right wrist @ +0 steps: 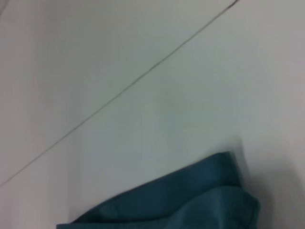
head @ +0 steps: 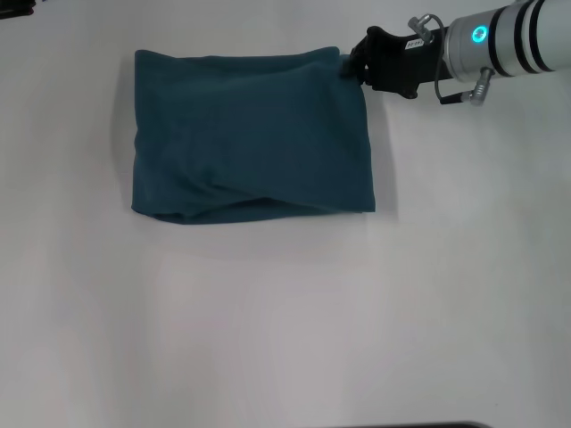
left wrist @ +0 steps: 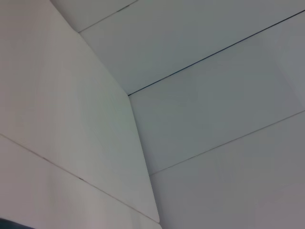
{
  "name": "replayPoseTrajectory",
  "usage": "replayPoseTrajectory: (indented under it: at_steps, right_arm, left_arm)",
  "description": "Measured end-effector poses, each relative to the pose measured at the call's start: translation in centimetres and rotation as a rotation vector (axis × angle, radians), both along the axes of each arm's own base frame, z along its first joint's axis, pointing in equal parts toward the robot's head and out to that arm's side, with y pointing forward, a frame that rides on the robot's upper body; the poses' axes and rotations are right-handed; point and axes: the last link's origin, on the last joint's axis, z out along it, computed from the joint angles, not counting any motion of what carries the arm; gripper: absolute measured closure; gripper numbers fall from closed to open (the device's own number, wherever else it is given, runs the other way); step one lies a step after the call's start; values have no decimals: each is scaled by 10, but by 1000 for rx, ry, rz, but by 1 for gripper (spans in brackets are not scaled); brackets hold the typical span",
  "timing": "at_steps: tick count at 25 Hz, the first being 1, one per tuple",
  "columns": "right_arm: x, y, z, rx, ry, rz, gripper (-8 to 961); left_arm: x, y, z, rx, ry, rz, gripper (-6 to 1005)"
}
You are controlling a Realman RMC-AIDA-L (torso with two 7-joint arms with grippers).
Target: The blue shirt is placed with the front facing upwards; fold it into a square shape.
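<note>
The blue shirt lies folded into a rough rectangle on the white table, with a layered fold along its near edge. No lettering shows on the shirt. My right gripper reaches in from the right at the shirt's far right corner, and its black fingers pinch the cloth there. In the right wrist view that corner of the blue shirt stands slightly raised off the table. Only the tip of my left gripper shows, at the far left corner; the left wrist view shows only pale panels.
White table surface surrounds the shirt on all sides. The right arm's silver forearm with a lit blue ring crosses the far right corner. A dark strip marks the table's near edge.
</note>
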Motion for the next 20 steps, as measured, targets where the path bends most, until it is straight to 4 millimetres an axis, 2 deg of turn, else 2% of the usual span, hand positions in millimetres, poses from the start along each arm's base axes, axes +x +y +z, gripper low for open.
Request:
replayPoseTrajectory:
  at_steps: [5, 11, 15, 20]
  right_arm:
    - [0, -1, -2, -13, -17, 10, 842]
    - [-9, 3, 3, -14, -20, 49, 923]
    - [-18, 11, 13, 7, -25, 90, 931]
    - [-20, 15, 13, 25, -70, 135, 934]
  left_arm:
    - [0, 0, 0, 0, 0, -1, 99]
    - [0, 0, 0, 1, 1, -1, 100]
    - [0, 0, 0, 1, 0, -2, 100]
    - [0, 0, 0, -1, -1, -3, 99]
